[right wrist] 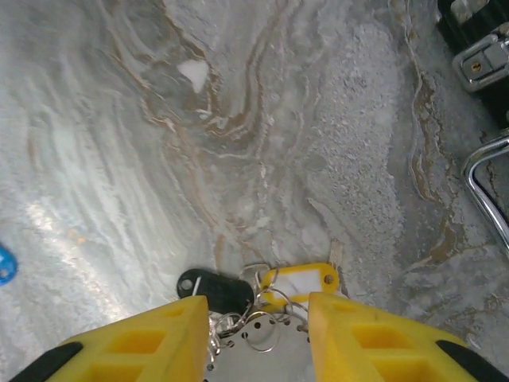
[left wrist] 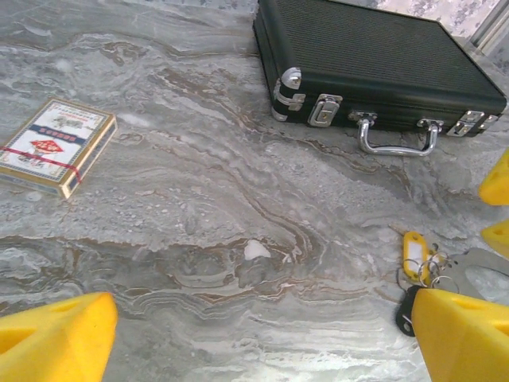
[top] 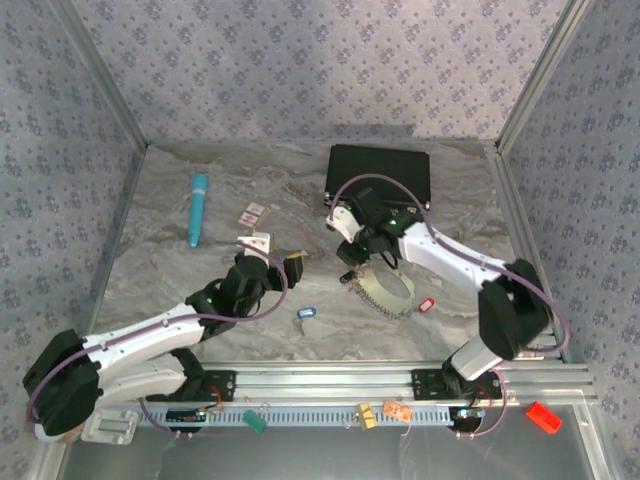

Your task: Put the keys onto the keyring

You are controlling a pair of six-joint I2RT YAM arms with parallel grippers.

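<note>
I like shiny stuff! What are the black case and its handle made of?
The black case looks like hard plastic or coated metal: matte, with fine ribbed ridges. Its handle looks like polished metal: silvery, with bright glints.

top: high, rear, whole table (top: 200, 290) | wrists: low, close (both share black case (left wrist: 382, 56), keys (right wrist: 298, 280))

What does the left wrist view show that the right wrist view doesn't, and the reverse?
Left wrist, not right wrist: the boxed card pack and most of the lid of the black case. Right wrist, not left wrist: a sliver of the blue key at the picture's left edge. Both: the yellow key, the dark key beside it, the case handle and the marbled table.
</note>
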